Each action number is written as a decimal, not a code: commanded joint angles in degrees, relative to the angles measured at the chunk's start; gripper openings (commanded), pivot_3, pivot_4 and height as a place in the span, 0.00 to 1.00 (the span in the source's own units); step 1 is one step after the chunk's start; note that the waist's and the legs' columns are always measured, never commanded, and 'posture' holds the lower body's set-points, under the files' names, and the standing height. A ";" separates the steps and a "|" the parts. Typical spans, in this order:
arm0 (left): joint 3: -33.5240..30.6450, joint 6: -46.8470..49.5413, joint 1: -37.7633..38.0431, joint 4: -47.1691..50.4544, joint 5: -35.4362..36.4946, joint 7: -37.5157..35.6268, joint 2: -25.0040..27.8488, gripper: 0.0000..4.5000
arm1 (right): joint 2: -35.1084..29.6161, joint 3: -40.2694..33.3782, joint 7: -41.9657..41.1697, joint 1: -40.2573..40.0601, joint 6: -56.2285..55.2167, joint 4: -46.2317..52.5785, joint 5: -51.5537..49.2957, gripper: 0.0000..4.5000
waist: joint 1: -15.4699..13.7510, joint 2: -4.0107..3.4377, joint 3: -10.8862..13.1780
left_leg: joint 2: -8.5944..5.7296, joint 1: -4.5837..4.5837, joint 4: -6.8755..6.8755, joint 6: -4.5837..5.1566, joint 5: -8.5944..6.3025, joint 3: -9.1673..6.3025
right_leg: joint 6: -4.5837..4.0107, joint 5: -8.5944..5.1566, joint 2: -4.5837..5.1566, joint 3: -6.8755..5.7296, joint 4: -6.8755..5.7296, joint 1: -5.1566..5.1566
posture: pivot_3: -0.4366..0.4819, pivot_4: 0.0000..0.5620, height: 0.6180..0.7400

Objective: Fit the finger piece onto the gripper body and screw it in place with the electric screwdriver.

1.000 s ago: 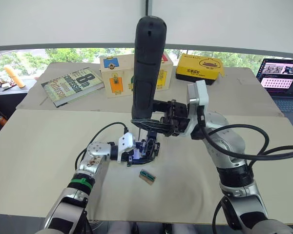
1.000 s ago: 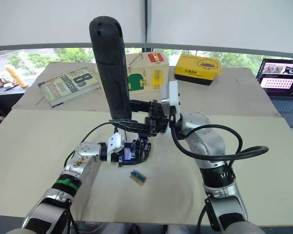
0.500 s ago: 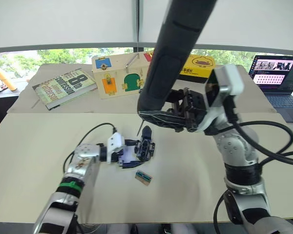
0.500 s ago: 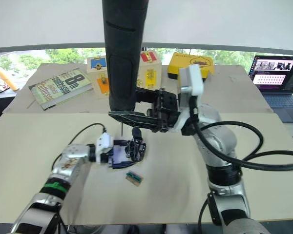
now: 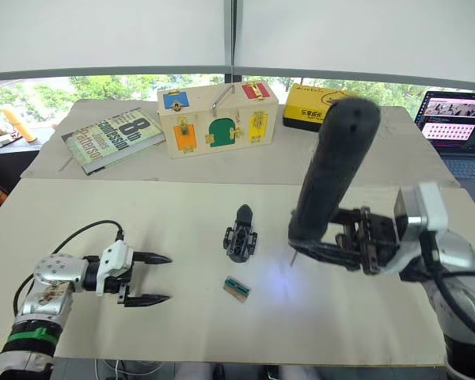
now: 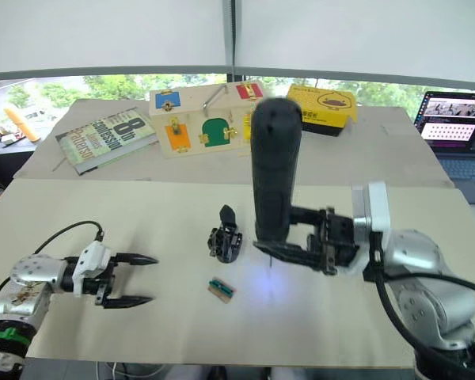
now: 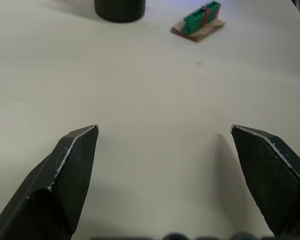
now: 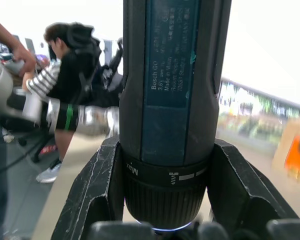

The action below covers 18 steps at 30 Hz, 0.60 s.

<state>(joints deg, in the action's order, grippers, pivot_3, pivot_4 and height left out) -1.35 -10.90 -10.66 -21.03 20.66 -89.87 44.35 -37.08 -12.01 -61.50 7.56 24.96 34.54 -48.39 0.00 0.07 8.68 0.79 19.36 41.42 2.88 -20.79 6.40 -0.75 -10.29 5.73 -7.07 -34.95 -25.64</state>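
Electric screwdriver [image 5: 330, 178] clamped in right claw [image 5: 356, 241], left claw [image 5: 146, 279] apart, empty.

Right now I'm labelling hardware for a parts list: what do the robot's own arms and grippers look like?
Both arms are silver metal with black cables. The left gripper and right gripper have white housings and black pointed fingers; the left wrist wears a green band.

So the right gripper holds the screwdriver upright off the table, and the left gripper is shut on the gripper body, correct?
Not quite. The left gripper is open and holds nothing; the gripper body stands alone on the table, as the left eye view shows. The right gripper does hold the screwdriver upright off the table.
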 commanded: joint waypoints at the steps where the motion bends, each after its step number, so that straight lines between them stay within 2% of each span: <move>1: 0.26 2.51 0.50 5.25 1.10 0.45 0.21 0.99 | 0.77 -0.15 0.01 -0.42 -3.60 4.07 -0.36 0.42 | -0.07 0.02 0.04 | 0.00 0.01 0.02 0.00 0.00 0.02 | 0.00 0.00 0.00 0.02 -0.02 -0.01 | 0.48 0.27 1.00; 7: 4.69 6.58 0.19 14.91 -0.30 4.02 -3.35 0.99 | 5.76 8.96 0.95 5.53 -4.74 2.55 2.69 0.42 | 0.11 0.03 0.07 | 0.01 -0.04 0.06 0.00 0.01 0.07 | -0.02 0.01 -0.10 0.15 -0.07 -0.02 | 0.48 0.27 1.00; 14: 10.11 3.22 -2.44 13.72 -4.88 8.29 -9.52 0.99 | 11.20 17.94 -1.65 10.50 -8.15 -4.16 8.12 0.42 | -0.06 0.03 0.07 | -0.06 0.02 0.07 0.00 0.01 0.09 | -0.03 0.02 -0.28 0.11 -0.02 0.00 | 0.48 0.27 1.00; 18: 12.39 3.26 -2.92 13.52 -6.06 8.93 -10.90 0.99 | 13.42 20.89 -3.17 11.07 -10.48 -7.23 10.60 0.42 | 0.02 0.04 0.07 | -0.06 0.02 0.08 0.00 0.01 0.08 | -0.03 0.02 -0.34 0.11 -0.04 0.01 | 0.48 0.27 1.00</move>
<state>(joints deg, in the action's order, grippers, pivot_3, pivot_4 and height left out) 10.58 -7.15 -13.02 -7.86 15.03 -81.32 33.49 -24.48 9.00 -63.98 17.50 17.40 26.66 -37.57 0.01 0.11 8.75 0.74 19.38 41.50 2.89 -20.78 6.48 -0.78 -10.27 5.38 -6.96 -35.00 -25.63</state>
